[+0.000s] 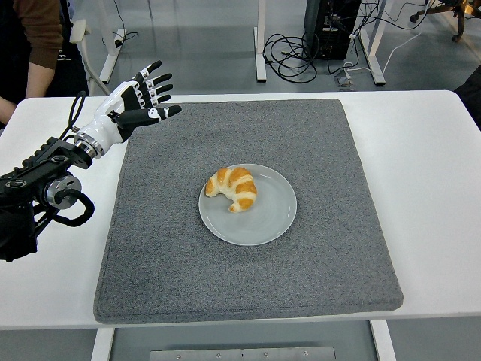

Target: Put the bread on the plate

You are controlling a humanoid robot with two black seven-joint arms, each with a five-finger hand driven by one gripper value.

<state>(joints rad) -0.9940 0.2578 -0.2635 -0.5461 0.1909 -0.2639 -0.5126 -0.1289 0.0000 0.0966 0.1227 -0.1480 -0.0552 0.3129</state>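
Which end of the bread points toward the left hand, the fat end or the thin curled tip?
The fat end. The bread lies on the plate with its fat end up-left, toward the open left hand; the thin tip curls down toward the plate's middle.
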